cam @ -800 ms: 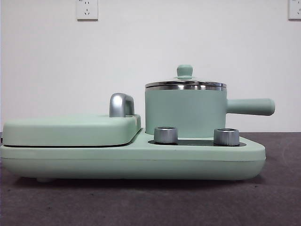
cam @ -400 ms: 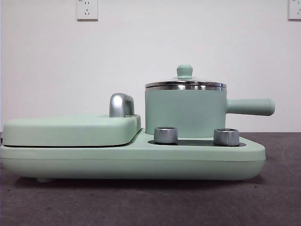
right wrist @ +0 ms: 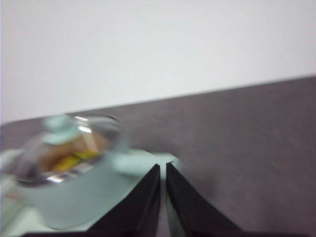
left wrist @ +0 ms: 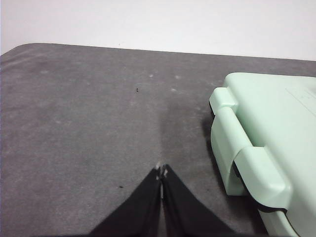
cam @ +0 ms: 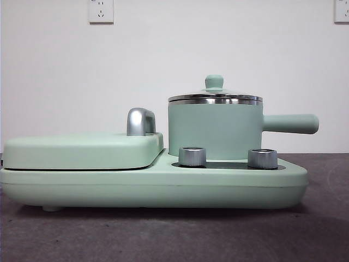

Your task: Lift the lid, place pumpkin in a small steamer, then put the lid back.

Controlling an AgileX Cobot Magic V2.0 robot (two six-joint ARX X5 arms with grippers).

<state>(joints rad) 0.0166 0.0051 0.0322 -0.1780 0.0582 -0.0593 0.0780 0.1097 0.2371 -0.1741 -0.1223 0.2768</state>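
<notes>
The small steamer [cam: 215,130] stands on the right half of the mint-green cooker base [cam: 152,188], its long handle reaching out past the base's right edge. The lid [cam: 215,96] sits closed on its steel rim; open air lies above the knob. Through the glass something yellow shows (the right wrist view is blurred). The right gripper [right wrist: 163,170], jaws nearly together, hangs beside the pot. The left gripper [left wrist: 161,173], jaws pressed together, hovers over bare table [left wrist: 89,128] beside the flat cover [left wrist: 269,123].
</notes>
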